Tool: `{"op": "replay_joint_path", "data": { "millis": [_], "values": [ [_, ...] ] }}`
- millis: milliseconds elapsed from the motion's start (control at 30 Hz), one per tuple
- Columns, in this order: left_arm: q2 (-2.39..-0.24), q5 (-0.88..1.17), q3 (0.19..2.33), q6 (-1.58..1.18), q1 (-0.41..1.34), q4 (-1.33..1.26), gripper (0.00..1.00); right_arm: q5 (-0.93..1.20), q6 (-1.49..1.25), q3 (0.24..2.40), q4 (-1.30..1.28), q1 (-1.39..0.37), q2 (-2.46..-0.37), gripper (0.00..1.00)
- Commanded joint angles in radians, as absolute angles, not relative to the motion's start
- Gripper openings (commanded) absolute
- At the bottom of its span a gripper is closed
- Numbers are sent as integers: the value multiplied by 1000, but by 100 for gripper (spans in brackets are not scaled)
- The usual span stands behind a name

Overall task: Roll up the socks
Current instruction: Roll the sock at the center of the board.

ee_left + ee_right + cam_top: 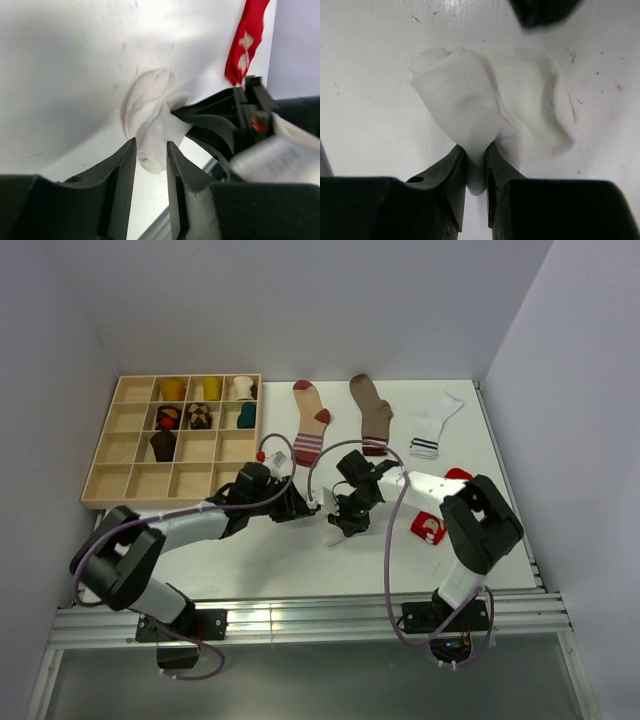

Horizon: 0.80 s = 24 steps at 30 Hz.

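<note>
A plain white sock (470, 95) lies partly rolled on the white table, between my two grippers. My right gripper (476, 157) is shut on one bunched end of it, and the rest spreads out flat beyond the roll. My left gripper (151, 150) is open, with nothing between its fingertips, held above the table short of the sock. In the top view the left gripper (310, 508) and right gripper (342, 527) meet near the table's middle front. Red sock (432, 528) with white marks lies to the right. Brown sock (373, 412) lies flat at the back.
A wooden compartment tray (135, 480) at the back left holds several rolled socks. A beige sock with red toe (311, 422) and a white sock with dark stripes (433, 425) lie flat beside the brown one. White walls close in the table's back and sides.
</note>
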<state>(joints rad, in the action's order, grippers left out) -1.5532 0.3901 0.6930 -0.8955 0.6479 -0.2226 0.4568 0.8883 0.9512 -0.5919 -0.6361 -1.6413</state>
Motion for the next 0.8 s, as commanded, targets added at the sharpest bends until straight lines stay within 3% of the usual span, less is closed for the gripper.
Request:
{"op": "replay_joint_path", "data": {
  "millis": [0,300,500,767],
  "values": [
    [-1400,220,606,-903,641,-307,35,549,926,1029,-807,-601,-1727,12],
    [-1069,-69,456,-734,733,-310,44,701,1064,1374,-1176,-515,-2021,11],
    [-1181,-178,554,-514,922,-265,46,742,1100,1578,-1322,-500,-2176,11],
    [-1377,-141,647,-371,996,-327,50,719,1055,1592,-1312,-497,-2221,11]
  ]
}}
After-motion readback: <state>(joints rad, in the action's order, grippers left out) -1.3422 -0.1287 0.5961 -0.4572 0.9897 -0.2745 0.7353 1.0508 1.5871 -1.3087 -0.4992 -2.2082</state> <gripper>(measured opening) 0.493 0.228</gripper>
